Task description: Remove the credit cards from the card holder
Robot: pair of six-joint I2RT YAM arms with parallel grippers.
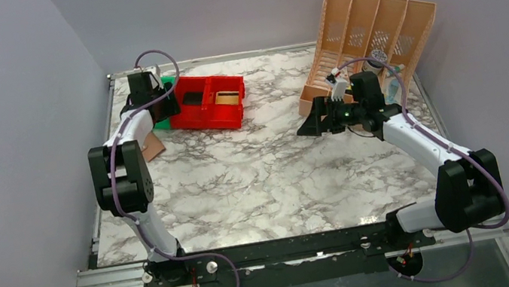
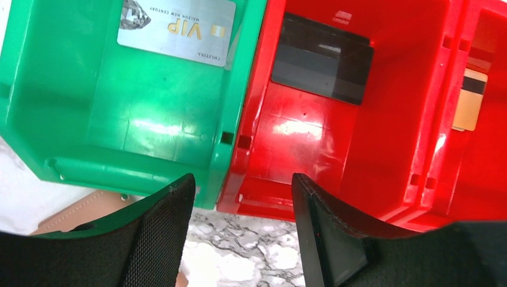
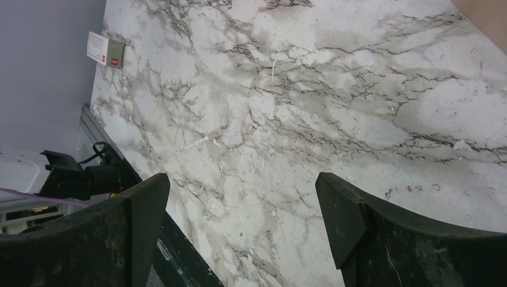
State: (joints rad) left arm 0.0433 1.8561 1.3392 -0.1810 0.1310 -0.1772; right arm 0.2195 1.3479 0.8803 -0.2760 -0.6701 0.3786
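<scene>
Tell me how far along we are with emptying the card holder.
Looks done: silver VIP card in the green bin, dark grey card in the red bin, gold card in its other compartment. In hand: nothing; left gripper open above the bins, right gripper open over the marble table. Left: the card holder is mostly hidden by the left arm, so I cannot tell whether cards remain inside.

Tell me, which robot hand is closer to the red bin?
The left. The left hand hangs open at the red bin's left end, where it meets the green bin. The right hand is far across the table, beside the peach file rack.
</scene>
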